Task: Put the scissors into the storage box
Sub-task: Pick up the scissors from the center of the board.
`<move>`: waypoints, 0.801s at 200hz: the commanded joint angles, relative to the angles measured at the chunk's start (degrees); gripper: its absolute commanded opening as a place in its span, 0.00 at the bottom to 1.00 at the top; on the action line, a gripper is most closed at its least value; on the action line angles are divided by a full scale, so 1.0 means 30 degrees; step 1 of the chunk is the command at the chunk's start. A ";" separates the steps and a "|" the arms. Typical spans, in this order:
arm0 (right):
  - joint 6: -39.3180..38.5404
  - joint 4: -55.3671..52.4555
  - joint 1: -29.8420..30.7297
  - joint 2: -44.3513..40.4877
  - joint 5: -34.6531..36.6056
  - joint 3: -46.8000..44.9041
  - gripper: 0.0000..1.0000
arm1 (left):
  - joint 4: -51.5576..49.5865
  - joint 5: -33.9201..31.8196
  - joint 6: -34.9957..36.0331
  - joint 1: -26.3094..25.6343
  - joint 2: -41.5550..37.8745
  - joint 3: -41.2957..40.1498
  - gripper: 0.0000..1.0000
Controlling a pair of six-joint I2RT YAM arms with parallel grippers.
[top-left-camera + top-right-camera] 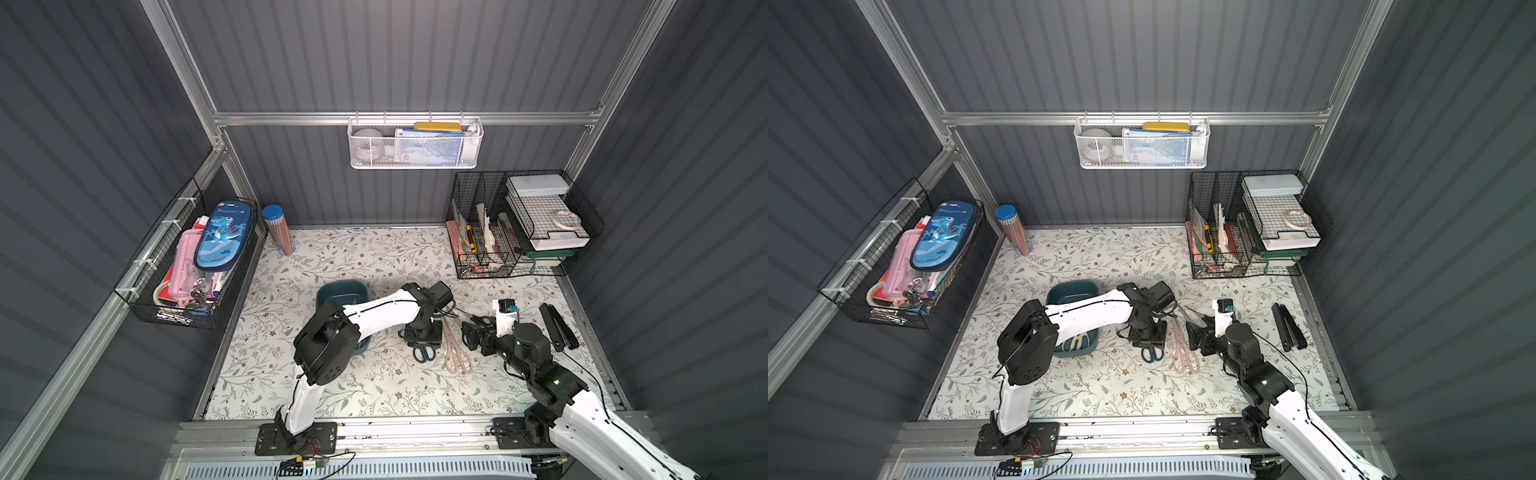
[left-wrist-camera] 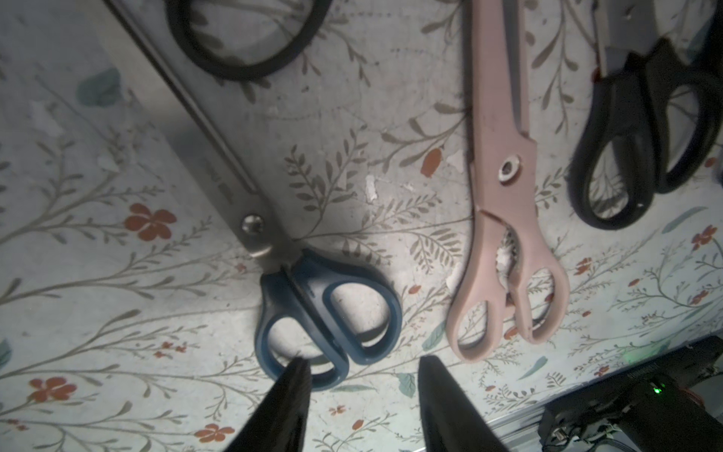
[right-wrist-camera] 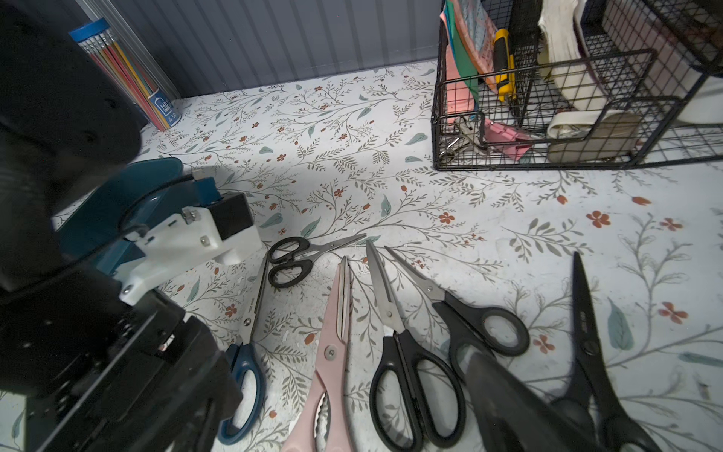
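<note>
Over the middle of the flower-papered desk (image 1: 374, 257), the left end effector (image 2: 364, 358) hangs half-spread above the dark blue plastic-handled, steel-bladed scissors (image 2: 270, 238), gripping nothing. In its wrist view the two black fingertips (image 2: 291, 391) stand either side of the end of the handle loops. Just beside that pair lie the pale pink-handled shears (image 2: 504, 188), and further toward the desk's right edge lie several black-handled scissors (image 3: 401, 344). The right end effector (image 1: 471, 334) hovers over those, spread wide and, as far as I can see, empty. The shallow dark teal plastic storage box (image 1: 1073, 286) sits left of the desk's middle, half hidden under the left arm, with a cream-handled pair (image 1: 1077, 343) already lying inside.

My read is that the step in hand is picking up the blue pair. I would come straight down so the fingers bracket the handle, close firmly, and lift level. The long blades will likely droop from a grip at the loops' end, so a hold nearer the pivot seems safer. Keep clear of the pink shears alongside.
</note>
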 commanded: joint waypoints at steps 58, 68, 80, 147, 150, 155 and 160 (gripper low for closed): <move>-0.0211 0.0239 0.0132 0.0165 -0.0405 0.0134 0.99 | -0.2108 -0.0841 0.0018 -0.0076 0.1517 0.0608 0.46; -0.0211 0.0274 0.0134 0.0171 -0.0414 0.0105 0.99 | -0.1985 -0.0722 0.0003 -0.0078 0.1647 0.0520 0.46; -0.0205 0.0294 0.0139 0.0188 -0.0405 0.0103 0.99 | -0.1960 -0.0497 0.0007 -0.0013 0.1942 0.0583 0.45; -0.0234 0.0396 0.0140 0.0398 -0.0416 0.0134 0.99 | -0.2680 -0.2675 0.0367 0.0584 0.1768 0.0122 0.23; -0.0233 0.0410 0.0137 0.0419 -0.0455 0.0134 0.99 | -0.2686 -0.2707 0.0396 0.0637 0.1766 -0.0003 0.21; -0.0219 0.0386 0.0135 0.0471 -0.0487 0.0163 0.99 | -0.2668 -0.2737 0.0476 0.0761 0.1751 -0.0143 0.17; -0.0224 0.0382 0.0127 0.0507 -0.0533 0.0185 0.99 | -0.2747 -0.2862 0.0562 0.0874 0.1724 -0.0282 0.13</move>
